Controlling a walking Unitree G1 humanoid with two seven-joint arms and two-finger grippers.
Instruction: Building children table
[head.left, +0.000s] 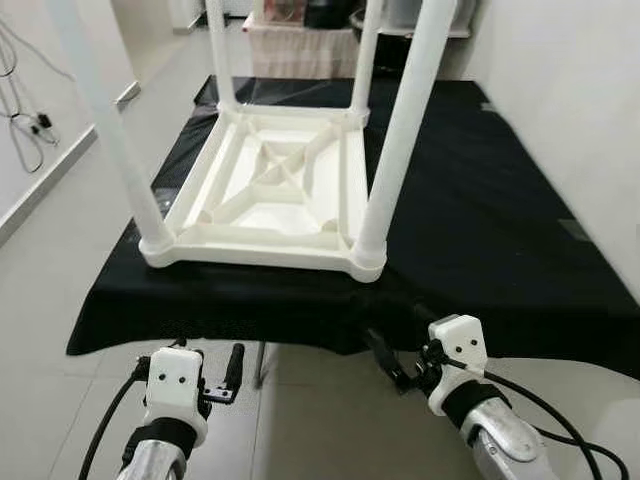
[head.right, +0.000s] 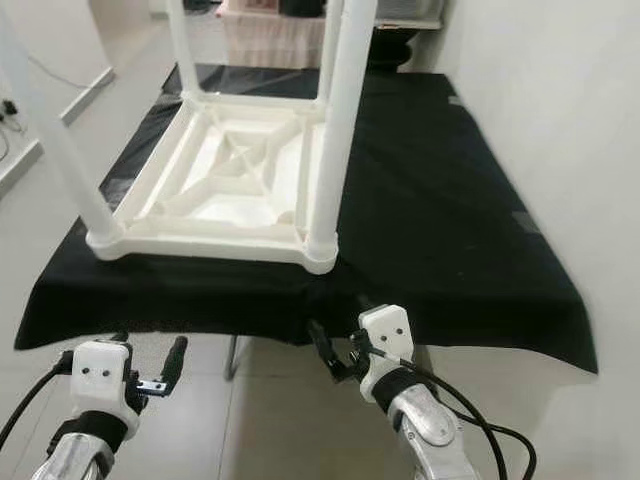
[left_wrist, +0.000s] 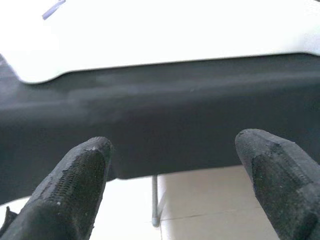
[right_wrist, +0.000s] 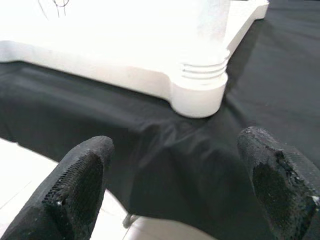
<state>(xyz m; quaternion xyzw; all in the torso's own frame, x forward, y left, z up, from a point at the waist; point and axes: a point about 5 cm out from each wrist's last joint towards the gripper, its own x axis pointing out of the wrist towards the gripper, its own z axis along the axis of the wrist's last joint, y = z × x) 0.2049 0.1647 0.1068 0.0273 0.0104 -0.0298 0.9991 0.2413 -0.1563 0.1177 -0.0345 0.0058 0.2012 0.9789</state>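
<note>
A black cloth covers a wide table and hangs over its front edge. On the cloth, toward the robot's left side, the white plastic children table stands upside down. Its top lies flat on the cloth, and the underside shows ribs that cross in an X form. Four round white legs rise from the corners, and all four are cut off by the upper edge of the head views.

Both grippers hang in front of the cloth edge, about level with the children table's top and apart from it. The left gripper is in front of the near left corner; its fingers are spread wide and hold nothing. The right gripper is just in front of the near right corner; its fingers are also wide apart and empty.

Under the cloth a thin metal support is visible; the rest is hidden.
</note>
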